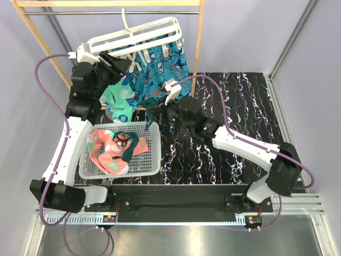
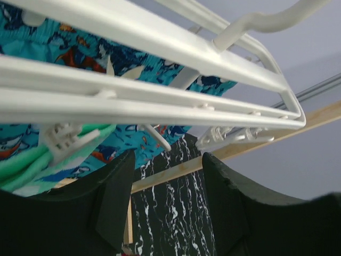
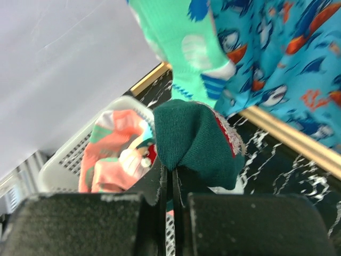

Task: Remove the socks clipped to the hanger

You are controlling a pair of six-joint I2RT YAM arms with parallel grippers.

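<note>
From above, you cannot tell which clip holds the mint sock (image 1: 118, 101): the left gripper (image 1: 117, 66) covers its top. In the left wrist view the hanger (image 2: 160, 104) runs off the left edge. At the right wrist, the teal sock (image 3: 197, 144) hides part of the basket (image 3: 59, 165).

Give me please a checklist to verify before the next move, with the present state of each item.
1. The right pincer is shut on the dark teal sock: ok.
2. The dark teal sock is released from the hanger: ok, no clip holds it.
3. The left pincer is open below the hanger: ok.
4. The mint sock is off the hanger: not ok, a clip holds it.
5. The basket is near the right pincer: ok.
</note>
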